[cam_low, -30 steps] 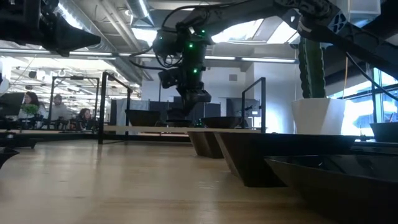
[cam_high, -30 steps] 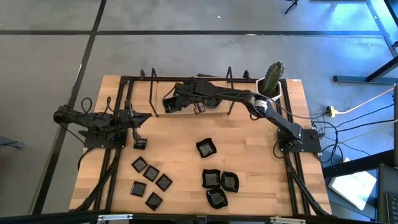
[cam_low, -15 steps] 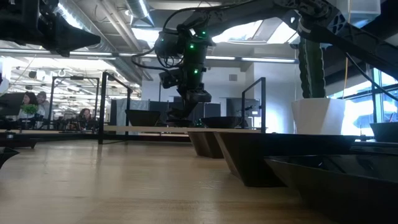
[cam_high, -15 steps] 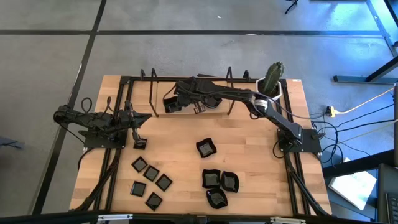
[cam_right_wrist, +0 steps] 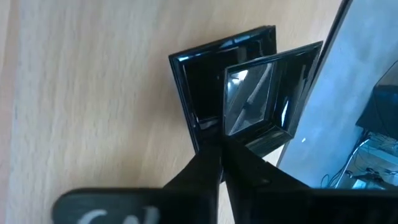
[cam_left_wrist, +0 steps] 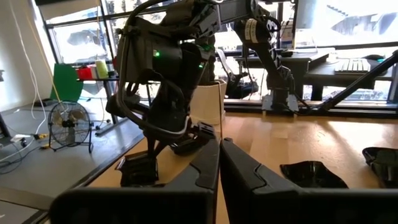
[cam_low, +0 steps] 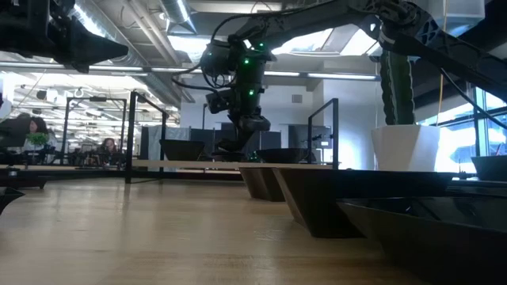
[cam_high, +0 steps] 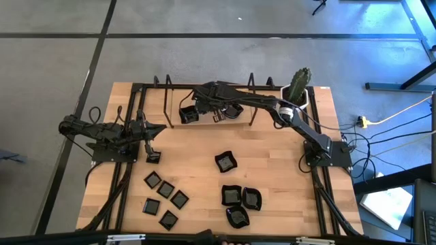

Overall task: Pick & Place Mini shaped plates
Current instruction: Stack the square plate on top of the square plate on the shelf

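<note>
The pale wooden desk carried glossy black plates: wavy-edged ones near the front right, small flat squares at the front left. The right jaws reached to the desk's far edge, pinched together at the rim of two stacked raised-rim square plates lying just ahead. The left jaws rested shut at the left, one small square just beside them.

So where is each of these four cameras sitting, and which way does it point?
High view: overhead, straight down on the table; both arms show.
Low view: tabletop height, level across; the right arm comes from above.
Left wrist view: past the left gripper's shut fingers.
Right wrist view: down on square plates.
High and low views share the cactus pot.
</note>
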Controlling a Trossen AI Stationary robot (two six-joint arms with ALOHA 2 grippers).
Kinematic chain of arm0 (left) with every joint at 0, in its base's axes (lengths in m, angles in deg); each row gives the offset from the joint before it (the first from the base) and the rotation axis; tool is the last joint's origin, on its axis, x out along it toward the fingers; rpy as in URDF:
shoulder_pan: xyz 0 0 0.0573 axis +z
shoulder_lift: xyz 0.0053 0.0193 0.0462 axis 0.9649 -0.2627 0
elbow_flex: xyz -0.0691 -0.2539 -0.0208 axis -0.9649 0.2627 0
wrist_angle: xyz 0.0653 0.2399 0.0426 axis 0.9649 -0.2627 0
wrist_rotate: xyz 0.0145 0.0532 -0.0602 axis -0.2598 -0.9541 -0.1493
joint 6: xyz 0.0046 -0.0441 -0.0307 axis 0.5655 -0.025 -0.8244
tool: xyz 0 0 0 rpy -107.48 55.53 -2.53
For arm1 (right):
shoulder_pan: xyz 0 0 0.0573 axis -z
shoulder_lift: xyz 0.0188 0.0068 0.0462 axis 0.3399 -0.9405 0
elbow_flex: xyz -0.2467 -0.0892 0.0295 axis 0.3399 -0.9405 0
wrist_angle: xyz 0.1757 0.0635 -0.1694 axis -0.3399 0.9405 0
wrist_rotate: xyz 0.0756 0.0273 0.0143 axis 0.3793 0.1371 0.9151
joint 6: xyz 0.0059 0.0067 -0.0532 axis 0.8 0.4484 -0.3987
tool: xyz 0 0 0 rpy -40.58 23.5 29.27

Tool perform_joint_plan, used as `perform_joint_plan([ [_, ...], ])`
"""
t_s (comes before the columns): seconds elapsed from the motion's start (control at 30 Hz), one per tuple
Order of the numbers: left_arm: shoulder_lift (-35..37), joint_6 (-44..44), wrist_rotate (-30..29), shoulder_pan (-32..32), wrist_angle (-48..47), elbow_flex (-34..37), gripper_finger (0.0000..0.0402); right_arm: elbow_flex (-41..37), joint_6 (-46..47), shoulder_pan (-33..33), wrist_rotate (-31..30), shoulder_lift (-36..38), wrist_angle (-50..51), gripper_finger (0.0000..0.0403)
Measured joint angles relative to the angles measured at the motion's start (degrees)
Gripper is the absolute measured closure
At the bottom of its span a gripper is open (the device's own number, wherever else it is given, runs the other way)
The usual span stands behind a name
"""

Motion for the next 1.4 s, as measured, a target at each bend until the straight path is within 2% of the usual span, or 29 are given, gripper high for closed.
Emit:
perform_joint_plan([
  [0.5, 0.0, -0.3, 0.1, 0.0, -0.2, 0.0, 0.0396, 0.0, 1.2, 0.2, -0.5, 0.0, -0.1, 0.0335],
  [0.93, 0.0, -0.4, 0.1, 0.0, -0.2, 0.0, 0.0391, 0.7, 0.2, -3.0, -15.0, 0.2, 7.9, 0.0324],
  [1.03, 0.0, -0.5, 0.0, 0.0, -0.6, 0.0, 0.0392, 1.2, 0.9, -3.8, -14.9, 1.7, 7.8, 0.0324],
  [1.1, 0.0, -0.5, 0.0, 0.0, -0.7, 0.0, 0.0394, 1.4, 1.9, -4.4, -9.6, 3.8, 8.0, 0.0327],
  [1.13, 0.0, -0.2, 0.0, 0.0, -0.7, 0.0, 0.0395, 1.3, 2.7, -4.5, -4.5, 5.4, 7.6, 0.033],
  [1.33, 0.0, -0.1, -0.1, 0.0, -0.8, 0.0, 0.0392, 1.3, 9.7, -2.3, 33.8, 18.2, 1.8, 0.0378],
  [1.4, 0.0, -0.4, -0.1, 0.0, -0.7, 0.0, 0.0391, 1.3, 12.3, -1.8, 43.8, 22.7, 0.5, 0.0395],
])
